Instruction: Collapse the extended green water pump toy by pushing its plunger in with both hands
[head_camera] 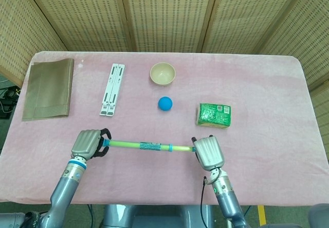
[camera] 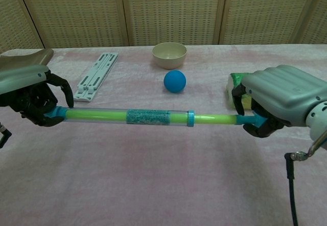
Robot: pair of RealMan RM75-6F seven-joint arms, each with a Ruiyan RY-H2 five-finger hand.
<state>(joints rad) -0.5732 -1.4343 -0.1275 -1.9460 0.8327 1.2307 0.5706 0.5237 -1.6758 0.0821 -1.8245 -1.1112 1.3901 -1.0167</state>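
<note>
The slender green plastic water pump toy with a clear barrel and blue collars (head_camera: 149,146) is held level across the lower middle of the head view, above the pink-clothed bench (head_camera: 277,89). Its left blue end is gripped by the curled fingers of the left hand (head_camera: 88,143); the blue end of its plunger is enclosed by the closed fingers of the right hand (head_camera: 207,152). In the chest view a short length of bare green rod is shown between the barrel's blue collar and the right hand (camera: 278,102). Near the upper right of the pump a green printed packet (head_camera: 214,114) lies close to the right hand. A blue ball (head_camera: 165,103), a cream bowl (head_camera: 162,73), a white folded stand (head_camera: 112,89) and a brown folded cloth (head_camera: 48,88) are set well apart toward the far edge. Bare cloth is seen along the near edge and at far right.
</note>
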